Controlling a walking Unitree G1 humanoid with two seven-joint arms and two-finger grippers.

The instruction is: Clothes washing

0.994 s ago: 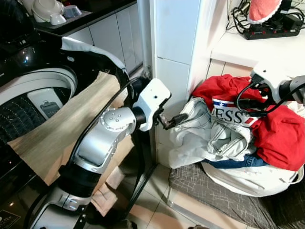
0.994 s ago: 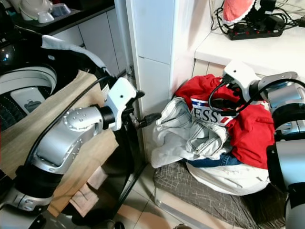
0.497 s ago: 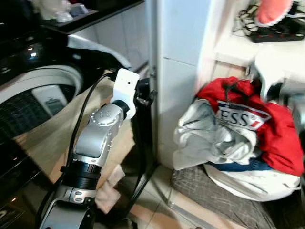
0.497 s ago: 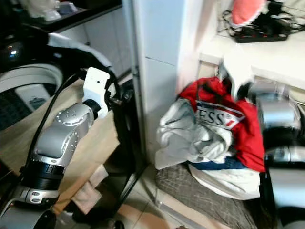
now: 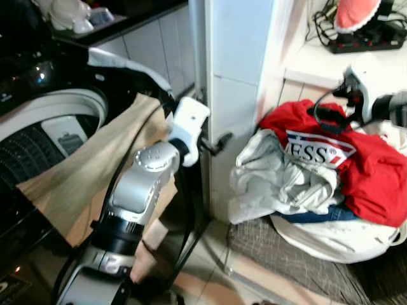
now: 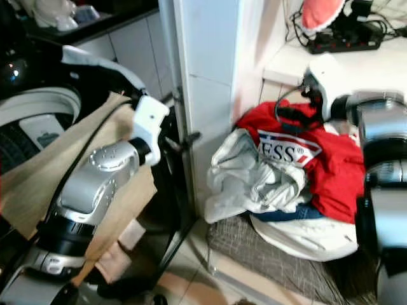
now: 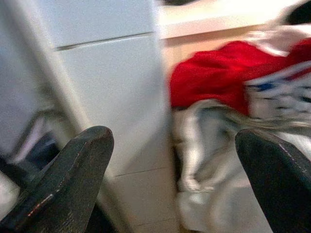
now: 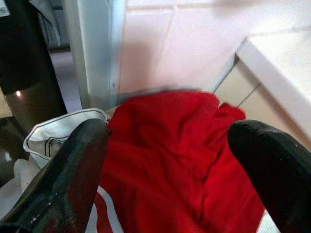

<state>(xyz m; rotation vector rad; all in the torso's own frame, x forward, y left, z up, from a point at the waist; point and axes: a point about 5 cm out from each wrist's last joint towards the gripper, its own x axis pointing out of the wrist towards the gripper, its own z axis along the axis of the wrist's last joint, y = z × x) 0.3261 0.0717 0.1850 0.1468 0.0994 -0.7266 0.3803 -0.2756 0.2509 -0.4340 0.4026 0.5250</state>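
Two grippers (image 5: 222,141) (image 6: 299,114), prob. tiled floor (image 5: 210,270).

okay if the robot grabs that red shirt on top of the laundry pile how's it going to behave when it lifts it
The red shirt lies creased and draped over the pile, so it is probably floppy and will sag from wherever it is pinched. It looks like thin fabric, likely light. The grey-white garment lies bunched against it and may drag along. The open right gripper hovers over it.
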